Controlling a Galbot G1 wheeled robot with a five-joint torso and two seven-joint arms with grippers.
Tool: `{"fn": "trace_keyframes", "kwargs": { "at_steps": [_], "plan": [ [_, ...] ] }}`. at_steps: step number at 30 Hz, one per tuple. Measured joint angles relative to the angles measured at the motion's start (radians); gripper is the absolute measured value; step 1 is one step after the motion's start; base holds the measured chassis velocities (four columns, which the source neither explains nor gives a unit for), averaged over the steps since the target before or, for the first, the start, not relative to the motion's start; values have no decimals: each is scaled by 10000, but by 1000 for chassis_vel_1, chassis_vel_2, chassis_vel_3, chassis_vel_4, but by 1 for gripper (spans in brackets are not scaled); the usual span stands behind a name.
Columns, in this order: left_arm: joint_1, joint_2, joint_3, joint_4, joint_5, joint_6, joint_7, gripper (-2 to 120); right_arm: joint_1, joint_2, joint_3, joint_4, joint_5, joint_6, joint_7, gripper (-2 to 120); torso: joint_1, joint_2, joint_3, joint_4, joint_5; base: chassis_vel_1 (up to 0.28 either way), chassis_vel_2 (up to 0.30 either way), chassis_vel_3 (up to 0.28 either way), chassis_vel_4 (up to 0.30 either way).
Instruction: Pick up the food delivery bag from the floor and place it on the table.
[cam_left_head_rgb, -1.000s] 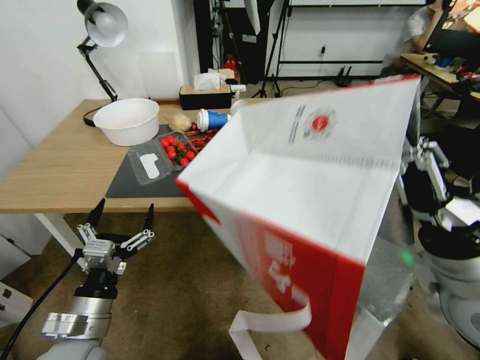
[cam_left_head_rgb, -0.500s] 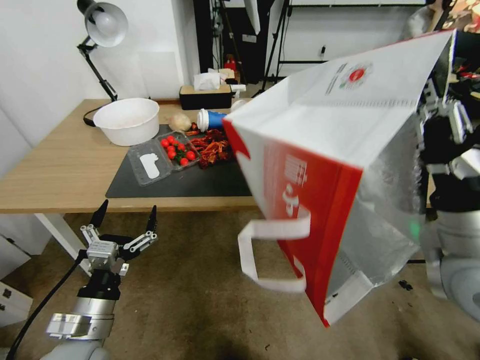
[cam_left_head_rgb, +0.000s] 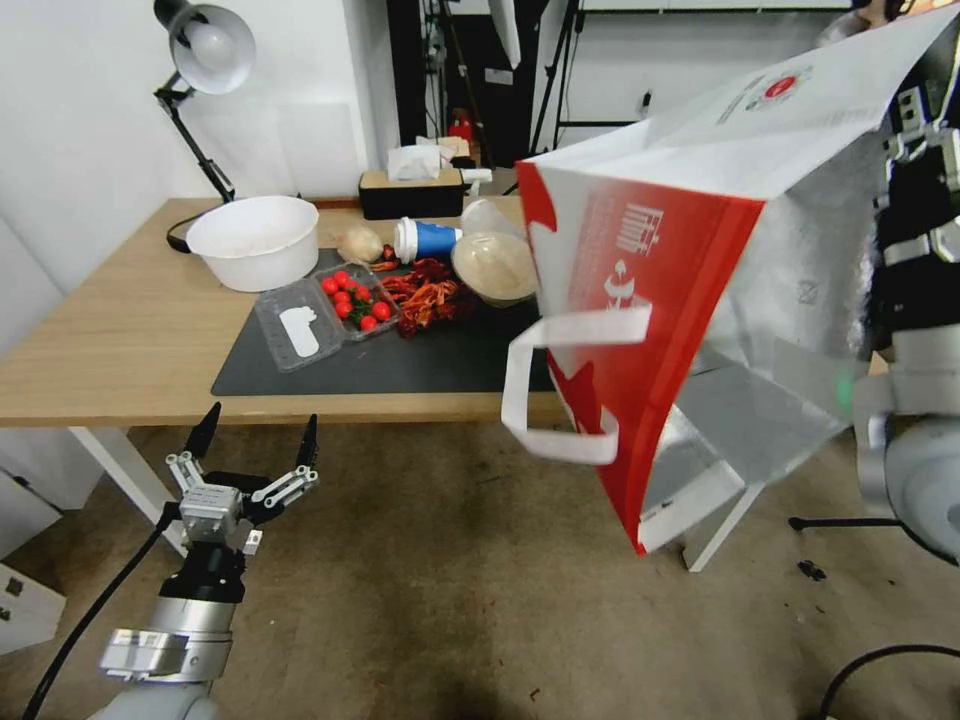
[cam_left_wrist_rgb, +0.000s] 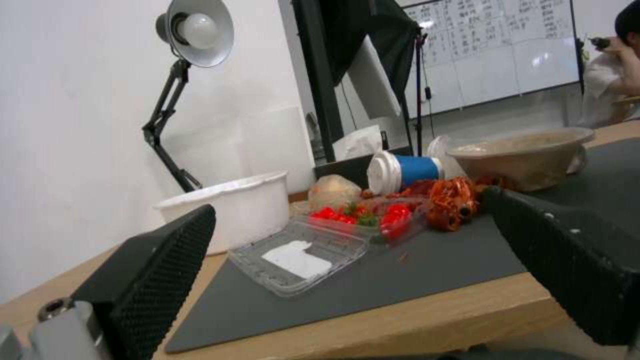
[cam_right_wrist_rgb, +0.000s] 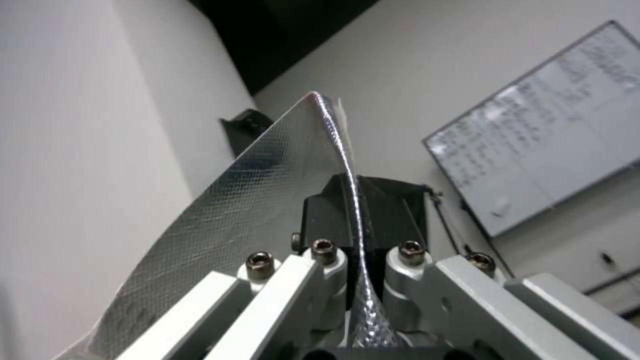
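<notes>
The food delivery bag (cam_left_head_rgb: 660, 290) hangs tilted in the air at the right, above the floor (cam_left_head_rgb: 420, 580) and in front of the table's (cam_left_head_rgb: 120, 340) right end. Its red side panel faces me, a white strap loop (cam_left_head_rgb: 560, 380) dangles, and the foil lining shows. My right gripper (cam_left_head_rgb: 912, 115) is shut on the bag's upper rim; in the right wrist view the foil edge (cam_right_wrist_rgb: 267, 190) runs between the closed fingers of the right gripper (cam_right_wrist_rgb: 357, 210). My left gripper (cam_left_head_rgb: 258, 440) stands open at about tabletop height before the table's front edge, holding nothing, its left gripper fingers (cam_left_wrist_rgb: 160, 270) wide apart.
On the table's dark mat (cam_left_head_rgb: 420, 360) lie an open tomato container (cam_left_head_rgb: 350, 300), red food (cam_left_head_rgb: 425, 295), a blue cup (cam_left_head_rgb: 425, 240) and a tan bowl (cam_left_head_rgb: 495, 265). A white bowl (cam_left_head_rgb: 255, 240), desk lamp (cam_left_head_rgb: 205, 50) and tissue box (cam_left_head_rgb: 410, 190) stand behind. The table's front left end is bare wood.
The bag has risen and swung up to the right with my right gripper, uncovering the tan bowl and the mat. The left arm has barely moved.
</notes>
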Motion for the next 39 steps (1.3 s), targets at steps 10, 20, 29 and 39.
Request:
{"fn": "trace_keyframes", "kwargs": {
  "at_steps": [10,20,29,39],
  "plan": [
    [48,-36,52,4,112,-40,6,100,875,-166,-66,-817,563,-390,1610,0,0,0,0,-1,0,0,0,0,0],
    [96,-75,99,-9,191,-104,15,100,2003,-518,-352,-2448,912,-861,2111,0,0,-2,-1,0,-1,0,0,0,0],
    [88,-52,124,37,196,-144,16,100,2448,-766,-664,-3309,807,-1116,1905,0,0,-2,-1,0,0,0,0,0,0],
    [4,-6,153,250,191,-145,17,100,2826,-862,-846,-3810,825,-1482,1410,18,-1,-2,-2,0,-1,0,0,0,0]
  ]
}}
